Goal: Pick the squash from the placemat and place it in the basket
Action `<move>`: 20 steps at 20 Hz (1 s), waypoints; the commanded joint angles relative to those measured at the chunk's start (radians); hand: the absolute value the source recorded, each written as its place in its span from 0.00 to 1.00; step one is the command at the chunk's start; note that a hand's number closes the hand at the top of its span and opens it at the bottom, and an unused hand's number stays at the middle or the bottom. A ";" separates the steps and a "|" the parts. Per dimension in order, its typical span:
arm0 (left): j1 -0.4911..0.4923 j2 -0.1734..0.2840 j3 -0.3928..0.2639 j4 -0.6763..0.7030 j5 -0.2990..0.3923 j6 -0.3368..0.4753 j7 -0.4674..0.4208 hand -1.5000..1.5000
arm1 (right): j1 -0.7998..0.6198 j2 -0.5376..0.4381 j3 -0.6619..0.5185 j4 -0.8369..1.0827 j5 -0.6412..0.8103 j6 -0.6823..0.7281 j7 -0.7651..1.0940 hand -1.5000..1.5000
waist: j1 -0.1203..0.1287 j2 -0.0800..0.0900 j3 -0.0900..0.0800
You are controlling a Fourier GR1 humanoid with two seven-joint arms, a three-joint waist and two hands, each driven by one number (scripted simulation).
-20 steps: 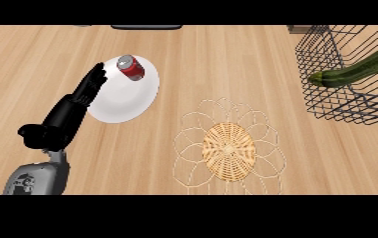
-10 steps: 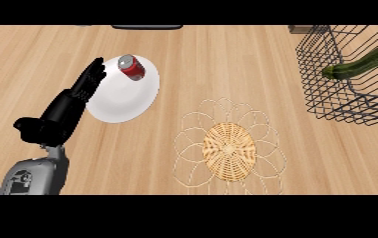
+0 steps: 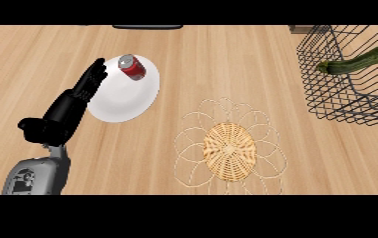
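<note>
Squash [image 3: 353, 63] is held over the wire basket [image 3: 325, 102] at the counter's right edge, its stem end hanging above the left wall. Left hand [image 3: 70, 107] rests open near the left edge, fingers straight and pressed together, tips overlapping the rim of the white plate [image 3: 118, 102]. A red can [image 3: 133, 67] lies on that plate's far side. The woven placemat [image 3: 229, 149] lies near the front edge. Right hand is out of shot.
</note>
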 commanded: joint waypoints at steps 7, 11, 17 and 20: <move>0.033 0.002 -0.004 0.003 -0.013 -0.007 -0.044 0.50 | -0.097 -0.102 -0.117 0.349 -0.074 -0.017 -0.255 0.00 | 0.006 0.003 0.001; 0.024 0.012 0.008 -0.001 0.008 -0.027 -0.034 0.50 | -0.193 -0.125 -0.096 0.423 -0.063 0.005 -0.286 0.00 | 0.009 0.003 0.000; 0.051 -0.028 -0.020 0.040 -0.027 0.005 -0.081 0.50 | -0.224 -0.096 -0.166 0.429 -0.165 0.034 -0.297 0.00 | 0.003 0.001 0.000; -0.007 0.013 0.023 0.003 0.008 -0.011 -0.005 0.50 | -0.232 -0.154 -0.204 0.455 -0.210 0.086 -0.217 0.00 | -0.003 -0.001 0.000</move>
